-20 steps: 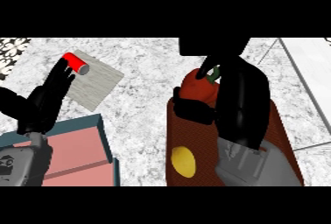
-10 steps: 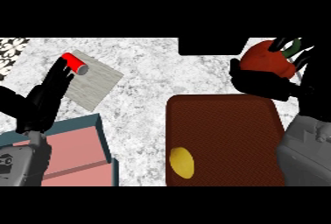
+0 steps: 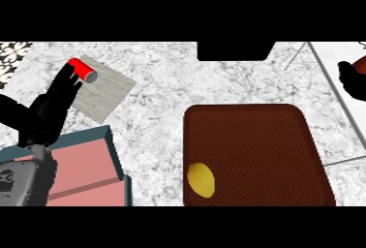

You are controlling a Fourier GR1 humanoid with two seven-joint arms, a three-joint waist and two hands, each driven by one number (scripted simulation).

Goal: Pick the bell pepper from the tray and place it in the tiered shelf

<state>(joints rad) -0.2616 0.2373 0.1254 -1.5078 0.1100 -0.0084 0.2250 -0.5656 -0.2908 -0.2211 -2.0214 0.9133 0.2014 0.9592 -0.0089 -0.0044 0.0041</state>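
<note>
- Looking down at the speckled grey bench (image 3: 164, 82), we see a big brown tray (image 3: 257, 150) in the lower middle of the frame.
- On the tray, near its lower left corner, lies a small yellow thing (image 3: 201, 179). We cannot tell what it is.
- Our right hand (image 3: 352, 82) shows at the right edge of the frame, up high. Its black fingers curl round the red bell pepper (image 3: 358, 65), and only a bit of red shows.
- That hand and the pepper are over the white tiered shelf (image 3: 336, 87), which sits at the right side with thin grey bars.
- Our left hand (image 3: 50, 109) is at the left side, pointing up. Its fingers look straight, and they hold nothing.
- Just by its fingertips is a small red can (image 3: 83, 70), lying on a pale grey board (image 3: 103, 94) in the upper left.
- At the lower left is a pink box with a dark teal rim (image 3: 82, 167).
</note>
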